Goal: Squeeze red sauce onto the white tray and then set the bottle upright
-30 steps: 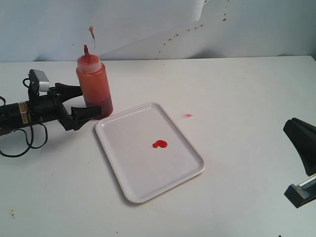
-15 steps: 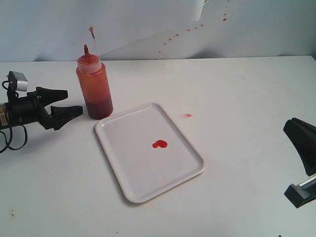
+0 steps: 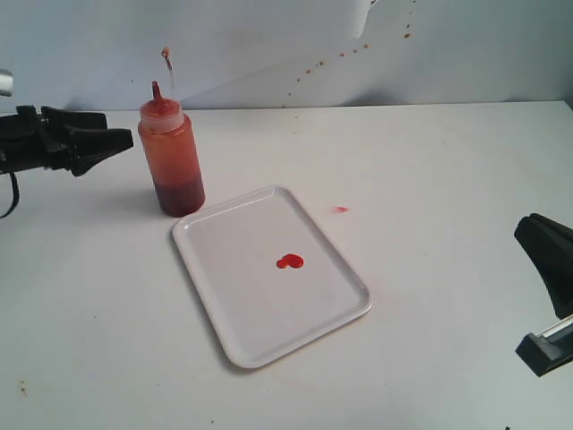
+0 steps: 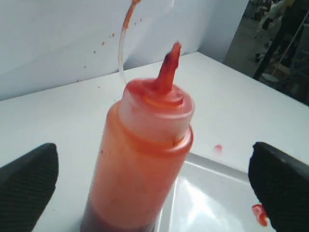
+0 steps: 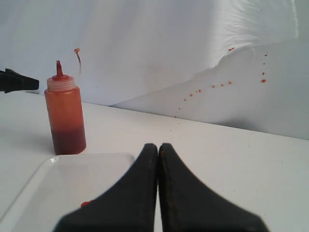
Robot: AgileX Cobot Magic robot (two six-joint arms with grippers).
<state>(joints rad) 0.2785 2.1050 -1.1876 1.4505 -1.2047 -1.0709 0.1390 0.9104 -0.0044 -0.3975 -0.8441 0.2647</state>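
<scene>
The bottle (image 3: 170, 157) stands upright on the table, just off the far left corner of the white tray (image 3: 251, 305). Its red nozzle is uncapped and the thin tethered cap curls above it. A small double blob of red sauce (image 3: 289, 262) lies near the tray's middle. My left gripper (image 3: 121, 141) hovers left of the bottle, level with its shoulder, open and apart from it. In the left wrist view the bottle (image 4: 145, 159) fills the space ahead of the wide jaws of the left gripper (image 4: 154, 191). My right gripper (image 5: 158, 147) is shut and empty, low at the right edge (image 3: 537, 237).
A tiny pinkish-red speck (image 3: 339, 210) marks the table right of the tray. Red splatter dots the white backdrop (image 3: 340, 54) behind the table. The table runs wide between the tray and the right gripper.
My left gripper has drawn back leftward from the bottle's base and risen to shoulder height. The bottle stays upright where it was. The right arm is still.
</scene>
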